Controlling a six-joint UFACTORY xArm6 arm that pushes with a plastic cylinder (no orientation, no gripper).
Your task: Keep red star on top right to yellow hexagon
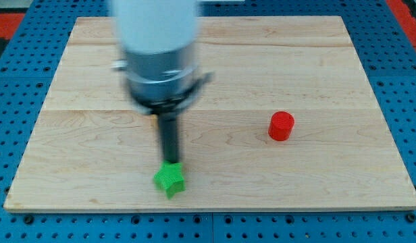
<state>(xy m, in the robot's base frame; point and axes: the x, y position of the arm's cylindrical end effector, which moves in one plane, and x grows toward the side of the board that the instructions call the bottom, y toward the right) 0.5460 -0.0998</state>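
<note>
While my tip (171, 162) rests at the upper edge of the green star (169, 181), touching it or very nearly so, the exact contact is hard to read, because the dark rod (169, 138) and the block meet in a soft blur. I end in that straight rod and not in a claw, so I have nothing that opens, closes or holds anything.

The green star is a small, matte block with stubby points, lying near the bottom edge of the counter (329, 61), left of centre. The counter is a pale wooden board of glued planks, with fine grain and faint seams running across it. It sits on a blue pegboard (404, 27) dotted with regular holes.

The red block (281, 126) stands well apart from me, toward the view's right at about mid height. It is matte and bright, and from this angle it reads as a short round drum with a flat top; I cannot make out any star points on it. Only a sliver of a yellow block shows, just left of the dark rod, the rest hidden behind my arm.

My arm's body (161, 54), white above and grey metal below, is blurred, cut off by the view's top, and hides the board behind it.
</note>
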